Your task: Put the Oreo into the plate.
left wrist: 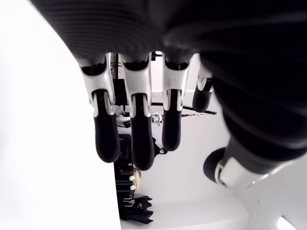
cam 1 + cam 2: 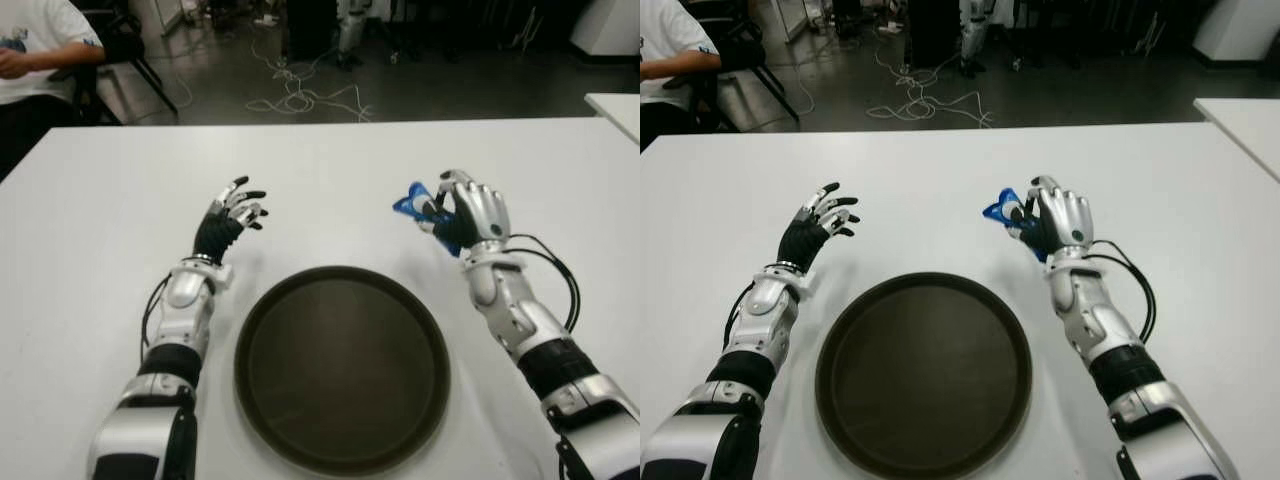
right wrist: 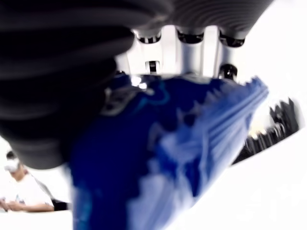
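My right hand (image 2: 458, 212) is lifted above the white table (image 2: 330, 170), just beyond the right rim of the plate, and its fingers are curled around a blue Oreo packet (image 2: 412, 203). The packet's crimped end sticks out to the left of the hand, and up close the blue Oreo packet (image 3: 163, 158) fills the right wrist view under my fingers (image 3: 187, 48). A dark round plate (image 2: 342, 366) lies between my arms near the table's front. My left hand (image 2: 232, 215) hovers left of the plate's far edge, its fingers (image 1: 134, 134) spread and holding nothing.
A seated person's arm (image 2: 40, 55) shows at the far left behind the table. Cables (image 2: 300, 95) lie on the floor beyond the far edge. Another white table's corner (image 2: 615, 108) is at the right. A black cable (image 2: 560, 275) loops off my right forearm.
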{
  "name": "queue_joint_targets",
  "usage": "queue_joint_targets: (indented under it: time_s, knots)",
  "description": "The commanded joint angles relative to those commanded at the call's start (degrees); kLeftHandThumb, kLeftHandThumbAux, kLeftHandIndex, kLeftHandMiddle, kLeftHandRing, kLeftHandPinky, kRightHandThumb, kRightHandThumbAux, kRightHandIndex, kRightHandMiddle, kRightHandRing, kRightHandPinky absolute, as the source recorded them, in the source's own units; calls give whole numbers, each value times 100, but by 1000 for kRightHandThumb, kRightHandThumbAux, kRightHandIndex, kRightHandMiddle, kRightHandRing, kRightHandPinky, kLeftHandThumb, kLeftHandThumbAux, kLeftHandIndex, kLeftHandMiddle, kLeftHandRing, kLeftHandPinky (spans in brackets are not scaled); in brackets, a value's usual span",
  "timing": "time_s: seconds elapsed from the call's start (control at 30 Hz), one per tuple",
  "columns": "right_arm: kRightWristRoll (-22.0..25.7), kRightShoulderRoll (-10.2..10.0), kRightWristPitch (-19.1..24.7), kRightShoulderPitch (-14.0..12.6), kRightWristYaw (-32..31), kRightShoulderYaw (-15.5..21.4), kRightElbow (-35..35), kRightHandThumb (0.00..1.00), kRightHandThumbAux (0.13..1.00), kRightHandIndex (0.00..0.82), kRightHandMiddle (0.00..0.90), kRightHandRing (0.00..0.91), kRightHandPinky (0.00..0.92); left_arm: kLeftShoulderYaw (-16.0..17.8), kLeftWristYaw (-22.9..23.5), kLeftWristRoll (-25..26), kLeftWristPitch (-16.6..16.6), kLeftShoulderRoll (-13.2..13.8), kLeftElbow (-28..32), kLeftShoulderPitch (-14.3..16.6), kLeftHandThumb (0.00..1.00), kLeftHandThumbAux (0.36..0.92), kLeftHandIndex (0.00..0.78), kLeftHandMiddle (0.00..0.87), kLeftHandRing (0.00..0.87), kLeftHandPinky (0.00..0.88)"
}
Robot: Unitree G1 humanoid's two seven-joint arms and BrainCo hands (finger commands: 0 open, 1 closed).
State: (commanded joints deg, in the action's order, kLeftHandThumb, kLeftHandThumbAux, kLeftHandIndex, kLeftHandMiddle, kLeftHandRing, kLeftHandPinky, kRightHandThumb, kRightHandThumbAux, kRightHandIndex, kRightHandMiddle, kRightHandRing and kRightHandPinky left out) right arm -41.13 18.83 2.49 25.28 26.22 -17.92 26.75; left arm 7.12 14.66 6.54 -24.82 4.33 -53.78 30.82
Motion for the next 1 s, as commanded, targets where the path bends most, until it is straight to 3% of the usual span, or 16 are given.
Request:
queue_joint_targets:
  time_s: [0.4, 0.57, 0.9, 1.0]
  knots:
    - [1, 101, 30, -235, -191, 154, -706, 230, 835, 648, 767, 784, 787, 39, 77, 70, -46, -24, 0, 1, 253, 659, 101, 278, 379, 453]
    - [17, 125, 95, -316, -316, 233, -969, 241, 834, 615, 753, 773, 779, 55, 119, 104, -40, -30, 2, 0, 256, 656, 98, 276, 379, 450]
    - [113, 81, -70, -562, -477, 327, -1500, 278, 822, 587, 742, 764, 771, 53, 54, 42, -121, -10, -83, 29, 232, 648, 98, 275, 377, 454]
    - [91, -52, -193, -702, -530, 181, -1692, 270, 825, 579, 733, 756, 764, 63, 64, 54, -136, -6, -116, 40, 228, 659, 102, 279, 382, 461]
